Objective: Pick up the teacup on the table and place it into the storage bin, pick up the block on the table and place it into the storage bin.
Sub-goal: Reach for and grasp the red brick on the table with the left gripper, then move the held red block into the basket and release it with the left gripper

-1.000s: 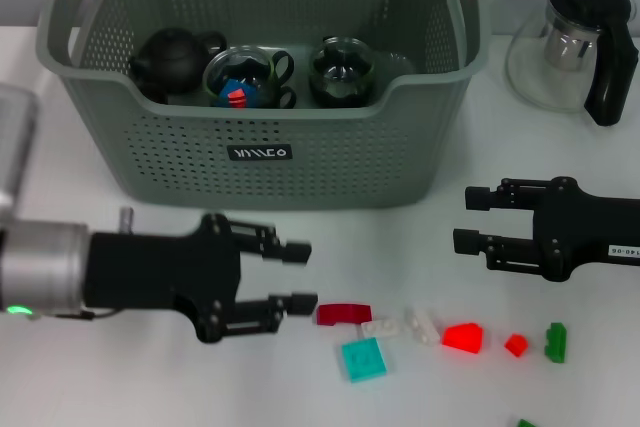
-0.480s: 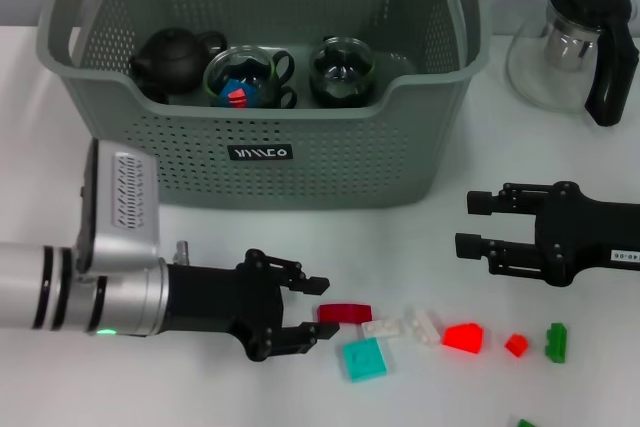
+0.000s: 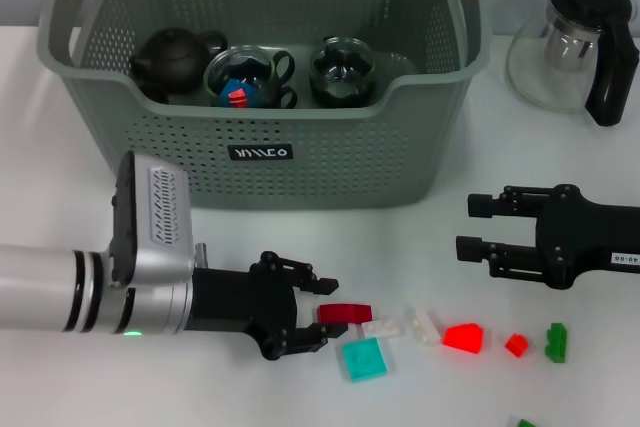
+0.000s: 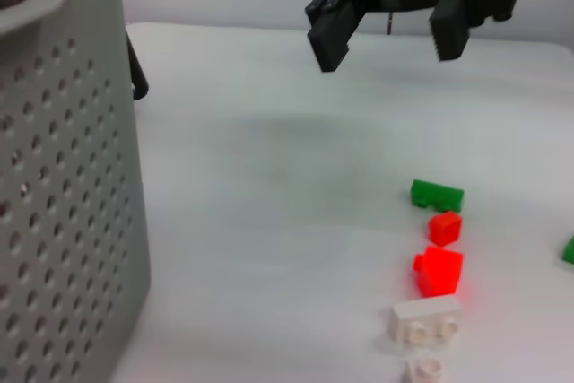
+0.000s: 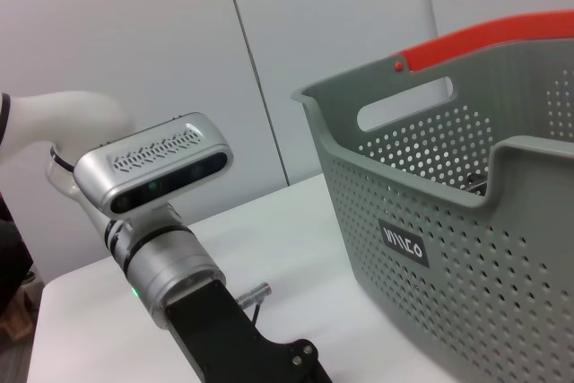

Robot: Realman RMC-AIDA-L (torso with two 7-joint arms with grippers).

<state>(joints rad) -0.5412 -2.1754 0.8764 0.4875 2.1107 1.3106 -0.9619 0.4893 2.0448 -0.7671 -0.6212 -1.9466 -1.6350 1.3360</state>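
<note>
The storage bin (image 3: 300,162) stands at the back, and its grey wall also shows in the left wrist view (image 4: 63,177) and the right wrist view (image 5: 466,221). Inside it are two glass teacups (image 3: 245,77) (image 3: 342,70); one holds a blue and a red block. No teacup shows on the table. Blocks lie in a row on the table: dark red block (image 3: 344,313), teal block (image 3: 362,358), white blocks (image 3: 380,327), red block (image 3: 462,336). My left gripper (image 3: 320,312) is open, low over the table, its fingertips on either side of the dark red block's left end. My right gripper (image 3: 470,225) hovers open at the right.
A black teapot (image 3: 175,55) sits in the bin. A glass kettle with a black handle (image 3: 580,47) stands at the back right. Small red (image 3: 515,345) and green blocks (image 3: 556,342) lie at the front right; they also show in the left wrist view (image 4: 445,227) (image 4: 437,195).
My left arm has reached further right and lower, bringing its open fingers up to the dark red block. The right arm has hardly moved.
</note>
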